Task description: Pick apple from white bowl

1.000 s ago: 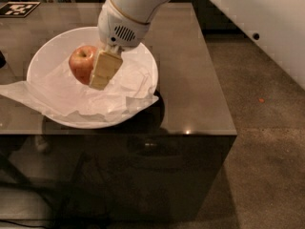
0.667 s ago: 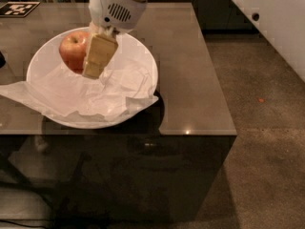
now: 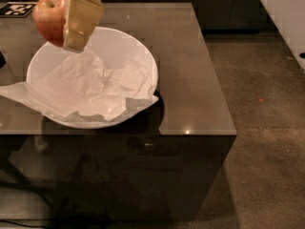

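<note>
A crumpled sheet of white paper (image 3: 81, 87) fills most of the white bowl (image 3: 125, 46) and spills over its left rim onto the dark glossy worktop (image 3: 190, 80). The bowl sits toward the front left of it. A black-and-white printed marker (image 3: 13, 8) lies at the far left corner, and a small orange speck (image 3: 260, 100) sits on the speckled floor (image 3: 267, 142) to the right. Nothing stands between the bowl and the end effector (image 3: 66, 31), which hangs at the upper left over the bowl's back rim. Only its lower part shows, the arm above being cut off. Its fingers (image 3: 80, 22) point down, tilted slightly left, and one broad tan pad presses flat on the right side of the apple (image 3: 48, 17). The apple is pinched in the air, apparently clear of paper and bowl.
</note>
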Robot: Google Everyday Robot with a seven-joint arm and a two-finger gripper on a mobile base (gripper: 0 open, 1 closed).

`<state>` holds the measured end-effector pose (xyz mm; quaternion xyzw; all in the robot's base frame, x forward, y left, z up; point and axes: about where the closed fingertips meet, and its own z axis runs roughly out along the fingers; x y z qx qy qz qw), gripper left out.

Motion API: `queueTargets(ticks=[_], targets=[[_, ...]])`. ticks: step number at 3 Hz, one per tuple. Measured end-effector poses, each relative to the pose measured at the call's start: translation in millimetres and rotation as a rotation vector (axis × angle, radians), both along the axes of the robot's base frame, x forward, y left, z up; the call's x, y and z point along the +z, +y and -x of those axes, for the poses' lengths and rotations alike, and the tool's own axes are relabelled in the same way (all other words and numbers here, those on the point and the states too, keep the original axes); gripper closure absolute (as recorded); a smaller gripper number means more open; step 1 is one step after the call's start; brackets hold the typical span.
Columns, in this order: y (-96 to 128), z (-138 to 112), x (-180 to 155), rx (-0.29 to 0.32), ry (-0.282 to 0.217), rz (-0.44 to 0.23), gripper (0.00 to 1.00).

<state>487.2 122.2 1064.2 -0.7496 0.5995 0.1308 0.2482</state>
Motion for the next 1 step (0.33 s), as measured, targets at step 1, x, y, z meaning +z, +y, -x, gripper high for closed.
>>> queueTargets(ticks=[1], targets=[[0.0, 0.0, 0.0, 0.0, 0.0, 0.0, 1.0]])
